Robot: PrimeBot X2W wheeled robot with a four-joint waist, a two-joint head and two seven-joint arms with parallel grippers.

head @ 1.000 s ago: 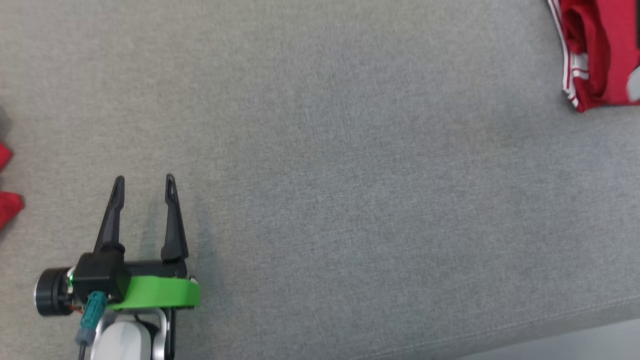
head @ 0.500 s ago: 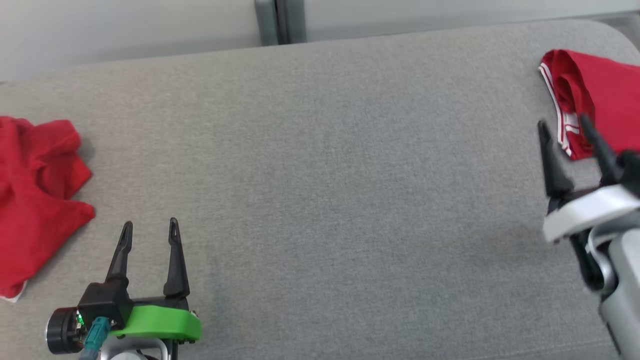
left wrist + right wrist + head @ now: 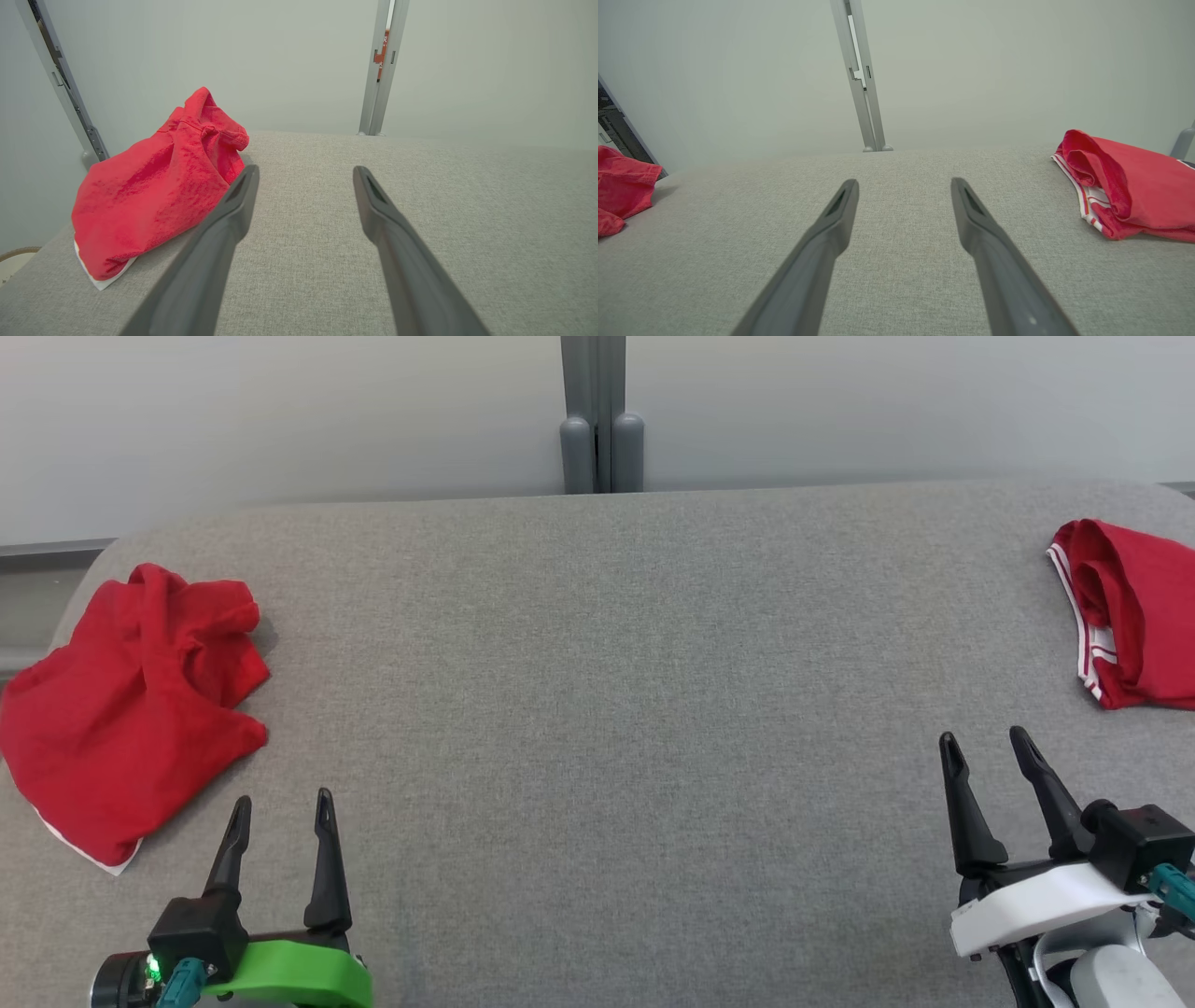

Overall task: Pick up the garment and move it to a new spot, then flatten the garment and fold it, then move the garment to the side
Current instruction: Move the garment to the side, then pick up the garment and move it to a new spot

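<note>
**crumpled garment lies ahead and to the left of the left gripper**

nearest the robot, the left gripper (image 3: pixel 285 797) is seen at the lower left of the head view, its fingers spread wide with nothing held between them. the right gripper (image 3: pixel 983 736) is seen at the lower right, likewise wide open and empty. both are held low over the grey worktop (image 3: pixel 607 709), fingers pointed away from the robot.

a little farther out, the crumpled red garment (image 3: pixel 131 700) is found by the worktop's left edge, ahead of and to the left of the left gripper, near but not touched. its long axis is judged to run near to far, with a white hem at the near end. it is taken to be the piece to be picked up. the left arm is clearly the nearer one, so a reach forward and leftward would be called for.

farther off, at the far right, a folded red garment (image 3: pixel 1139 616) with white stripes is seen, and is judged to be finished with.
</note>
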